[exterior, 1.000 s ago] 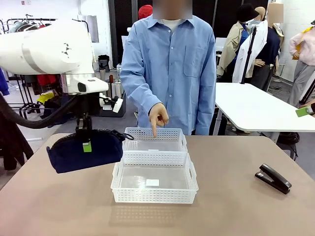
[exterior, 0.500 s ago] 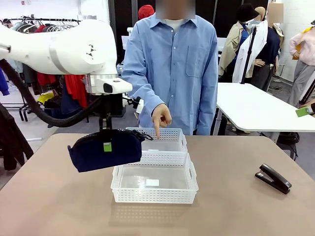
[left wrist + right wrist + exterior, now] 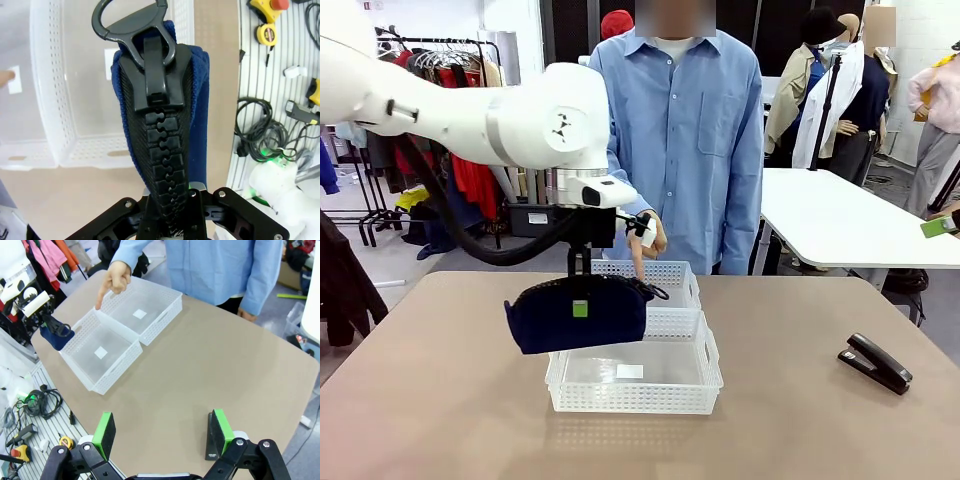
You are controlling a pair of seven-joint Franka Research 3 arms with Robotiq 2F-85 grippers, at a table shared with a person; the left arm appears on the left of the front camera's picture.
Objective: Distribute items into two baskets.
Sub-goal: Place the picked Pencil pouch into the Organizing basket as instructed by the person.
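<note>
My left gripper (image 3: 580,298) is shut on the top of the dark navy pouch (image 3: 575,318), which hangs in the air over the left rim of the near, larger basket (image 3: 630,398). In the left wrist view the pouch's black zip (image 3: 160,135) runs up from the gripper (image 3: 172,200), with that basket's wall (image 3: 92,150) below. The far basket (image 3: 660,270) touches the near one. A person's finger (image 3: 638,262) points into the far basket. The black stapler (image 3: 875,362) lies at the table's right. My right gripper (image 3: 162,432) is open, high above the table.
The right wrist view takes in both baskets (image 3: 117,371) (image 3: 162,320), the pointing hand (image 3: 114,279) and the pouch (image 3: 55,336). The person (image 3: 670,140) stands at the far edge. A tool rack (image 3: 280,75) runs along my side of the table.
My left arm has carried the pouch to the right, from left of the baskets to over the near basket's left rim. The person's finger stays at the far basket.
</note>
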